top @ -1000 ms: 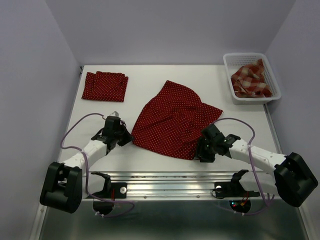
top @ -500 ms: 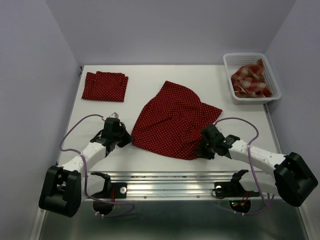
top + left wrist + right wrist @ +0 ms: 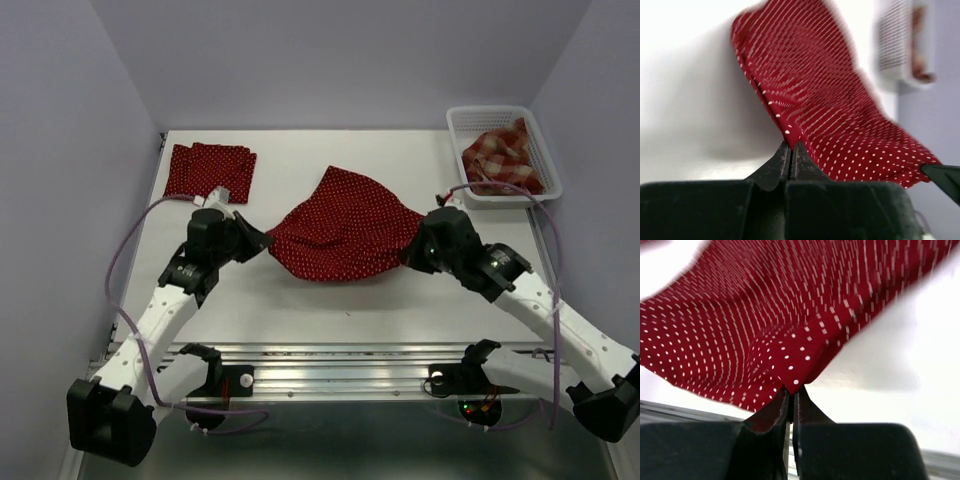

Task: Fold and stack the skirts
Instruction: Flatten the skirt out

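The white surface (image 3: 330, 300) is the biggest thing here, with bare room near my bases and behind the cloth. In the middle the spotted skirt (image 3: 345, 235) hangs between my arms, raised at its two near corners and sagging between them. Its far tip seems to rest on the surface, though the blurred wrist views leave me unsure. The mesh basket (image 3: 458, 160) sits in the far right corner. A folded spotted skirt (image 3: 210, 172) lies in the far left corner, and the plaid skirt (image 3: 505, 155) is bunched in the basket. My left tool (image 3: 791, 150) is pinched tight on the left corner. My right tool (image 3: 791, 395) is clamped the same way on the right corner.

I judge this to be the shaking out before the first fold. The next move calls for carrying both corners high up together, cloth taut, and laying the skirt out flat. The basket is close on my right, and the folded skirt is near my left arm.
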`<state>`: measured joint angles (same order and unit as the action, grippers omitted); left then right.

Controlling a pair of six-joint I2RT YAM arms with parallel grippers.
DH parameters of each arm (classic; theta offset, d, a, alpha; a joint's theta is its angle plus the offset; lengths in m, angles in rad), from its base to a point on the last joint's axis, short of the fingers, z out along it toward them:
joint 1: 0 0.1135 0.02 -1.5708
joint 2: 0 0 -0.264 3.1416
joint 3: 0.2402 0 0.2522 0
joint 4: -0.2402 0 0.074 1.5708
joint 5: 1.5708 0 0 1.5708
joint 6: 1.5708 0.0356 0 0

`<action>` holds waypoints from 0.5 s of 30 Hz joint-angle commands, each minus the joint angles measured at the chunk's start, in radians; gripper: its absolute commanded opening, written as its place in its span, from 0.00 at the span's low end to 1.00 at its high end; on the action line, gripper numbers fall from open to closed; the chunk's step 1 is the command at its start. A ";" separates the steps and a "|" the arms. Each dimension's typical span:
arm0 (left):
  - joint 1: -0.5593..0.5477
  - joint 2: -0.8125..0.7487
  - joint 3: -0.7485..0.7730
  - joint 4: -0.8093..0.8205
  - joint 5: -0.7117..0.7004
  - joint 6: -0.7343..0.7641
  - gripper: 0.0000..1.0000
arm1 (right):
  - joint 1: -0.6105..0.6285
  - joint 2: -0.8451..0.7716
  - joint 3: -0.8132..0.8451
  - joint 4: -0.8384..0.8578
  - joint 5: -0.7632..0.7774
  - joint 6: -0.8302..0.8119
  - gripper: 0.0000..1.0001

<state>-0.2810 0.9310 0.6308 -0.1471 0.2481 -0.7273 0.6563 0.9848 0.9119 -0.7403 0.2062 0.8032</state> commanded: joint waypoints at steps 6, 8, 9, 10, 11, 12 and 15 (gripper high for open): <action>-0.006 -0.101 0.522 -0.023 -0.165 0.031 0.00 | 0.005 -0.109 0.436 0.018 0.174 -0.239 0.01; -0.004 -0.090 0.625 -0.048 -0.184 0.045 0.00 | 0.005 -0.095 0.498 0.027 0.136 -0.284 0.01; -0.004 -0.075 0.692 -0.063 -0.205 0.048 0.00 | 0.005 -0.084 0.557 0.024 0.122 -0.297 0.01; -0.006 -0.067 0.719 -0.089 -0.214 0.054 0.00 | 0.005 -0.071 0.580 0.024 0.105 -0.311 0.01; -0.004 -0.061 0.740 -0.095 -0.227 0.060 0.00 | 0.005 -0.057 0.599 0.031 0.066 -0.353 0.01; -0.004 -0.058 0.754 -0.098 -0.272 0.063 0.00 | 0.005 -0.025 0.617 0.036 0.058 -0.366 0.01; -0.004 -0.025 0.764 -0.080 -0.344 0.072 0.00 | 0.005 0.065 0.625 0.048 0.097 -0.401 0.01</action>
<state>-0.2867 0.8570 1.3605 -0.2104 0.0441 -0.6941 0.6563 0.9398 1.5173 -0.7166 0.2832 0.4999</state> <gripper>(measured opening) 0.037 0.043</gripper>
